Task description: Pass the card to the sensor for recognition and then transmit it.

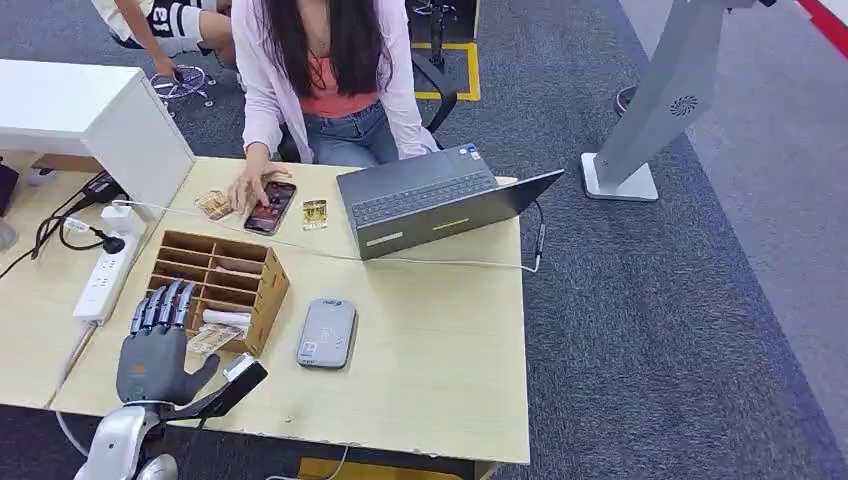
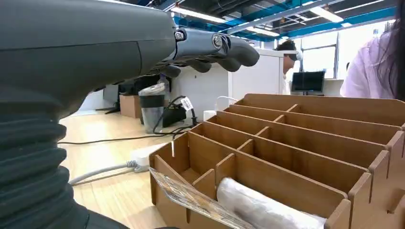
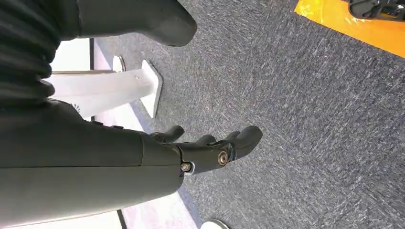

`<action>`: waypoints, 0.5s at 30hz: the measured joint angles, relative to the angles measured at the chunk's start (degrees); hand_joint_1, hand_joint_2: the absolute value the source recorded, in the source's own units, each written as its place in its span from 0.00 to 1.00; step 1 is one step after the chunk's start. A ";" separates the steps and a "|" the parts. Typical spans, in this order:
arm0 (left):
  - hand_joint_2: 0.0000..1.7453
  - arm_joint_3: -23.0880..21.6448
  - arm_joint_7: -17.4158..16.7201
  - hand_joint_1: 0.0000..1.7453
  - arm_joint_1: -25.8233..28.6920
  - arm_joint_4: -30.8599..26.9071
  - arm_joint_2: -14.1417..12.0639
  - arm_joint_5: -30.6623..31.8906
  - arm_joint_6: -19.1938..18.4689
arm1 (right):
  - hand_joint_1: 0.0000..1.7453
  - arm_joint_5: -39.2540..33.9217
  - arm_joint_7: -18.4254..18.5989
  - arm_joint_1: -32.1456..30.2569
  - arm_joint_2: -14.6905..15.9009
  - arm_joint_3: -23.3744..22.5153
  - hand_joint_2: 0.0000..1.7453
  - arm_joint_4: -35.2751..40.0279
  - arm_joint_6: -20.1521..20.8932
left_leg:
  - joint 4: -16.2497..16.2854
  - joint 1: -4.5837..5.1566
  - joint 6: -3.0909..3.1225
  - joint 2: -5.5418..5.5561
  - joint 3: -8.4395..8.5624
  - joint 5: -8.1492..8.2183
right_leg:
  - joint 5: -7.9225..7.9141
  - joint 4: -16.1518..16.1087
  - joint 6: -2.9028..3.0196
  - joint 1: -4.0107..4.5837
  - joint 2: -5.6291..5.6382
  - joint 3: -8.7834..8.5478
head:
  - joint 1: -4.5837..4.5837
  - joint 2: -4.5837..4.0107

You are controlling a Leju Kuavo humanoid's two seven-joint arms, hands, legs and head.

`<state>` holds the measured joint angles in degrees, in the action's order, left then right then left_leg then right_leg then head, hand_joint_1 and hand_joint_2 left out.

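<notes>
The left hand [image 1: 155, 350] hovers empty, fingers spread, over the wooden organizer [image 1: 262, 295], where a card [image 1: 213, 338] lies in the nearest slot. The grey sensor [image 1: 327, 333] sits beside it. The right hand [image 3: 210, 148] hangs empty, fingers apart, above carpet [image 3: 310, 119]. Beyond, a person's hand [image 1: 250, 185] touches a phone [image 1: 270, 206] beside a laptop [image 1: 430, 200].

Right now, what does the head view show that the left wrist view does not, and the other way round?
Head view alone: the grey sensor flat on the table beside the organizer, the open laptop, a phone under a person's hand, and two small cards near it. Left wrist view alone: a lidded cup far back on the table, and ceiling lights. Both share: the left hand, fingers apart and holding nothing, above the wooden organizer, a wrapped card in its nearest slot, and the power strip.
</notes>
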<state>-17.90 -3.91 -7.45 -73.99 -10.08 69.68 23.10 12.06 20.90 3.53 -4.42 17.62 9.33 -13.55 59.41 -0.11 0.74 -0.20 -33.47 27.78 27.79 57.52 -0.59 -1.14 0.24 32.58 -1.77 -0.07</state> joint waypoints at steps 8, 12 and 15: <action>1.00 0.00 -1.16 0.00 -0.01 1.00 0.26 0.55 -4.28 | 0.00 0.29 -0.02 0.00 0.00 0.07 1.00 0.00 0.24 | 0.00 0.00 0.00 0.00 0.00 0.00 | 0.00 0.00 0.00 0.00 0.00 0.00 | -0.02 0.00; 1.00 0.00 -1.16 0.00 -0.02 1.51 0.39 0.59 -4.26 | 0.00 0.37 -0.02 0.00 0.00 0.07 1.00 0.00 0.22 | 0.00 0.00 0.00 0.00 0.00 0.00 | 0.00 0.00 0.00 0.00 0.00 0.00 | 0.00 0.00; 1.00 0.00 -1.16 0.00 -0.02 1.75 0.39 0.59 -4.26 | 0.00 0.37 -0.02 0.01 0.00 0.07 1.00 0.00 0.20 | 0.00 0.00 0.00 0.00 0.00 0.00 | 0.00 0.00 0.00 0.00 0.00 0.00 | -0.02 0.00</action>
<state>-17.90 -5.07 -7.48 -72.24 -9.68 70.27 18.84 12.44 20.87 3.54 -4.42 17.68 9.33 -13.35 59.42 -0.11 0.74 -0.20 -33.47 27.78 27.79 57.52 -0.59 -1.15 0.25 32.58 -1.79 -0.07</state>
